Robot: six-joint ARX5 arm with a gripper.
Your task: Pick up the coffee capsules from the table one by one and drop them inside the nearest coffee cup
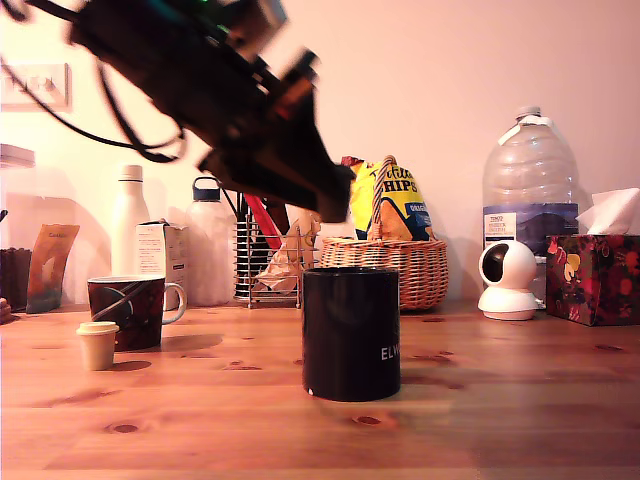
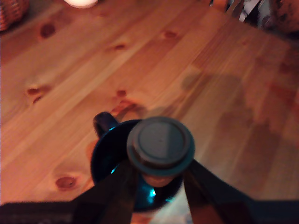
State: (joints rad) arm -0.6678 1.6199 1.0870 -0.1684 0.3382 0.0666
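In the wrist view my gripper is shut on a grey-lidded coffee capsule, its flat round top facing the camera. It hangs right over the open mouth of a black mug with a handle. In the exterior view the blurred arm slopes down from the upper left, and the gripper ends just above the black mug at the table's centre; the held capsule is not discernible there. A cream capsule stands on the table in front of a dark patterned mug at the exterior view's left.
Along the back wall stand a wicker basket with crisp bags, a wire rack, white bottles, a large water jug, a white camera and a tissue box. The wooden table is bare in front.
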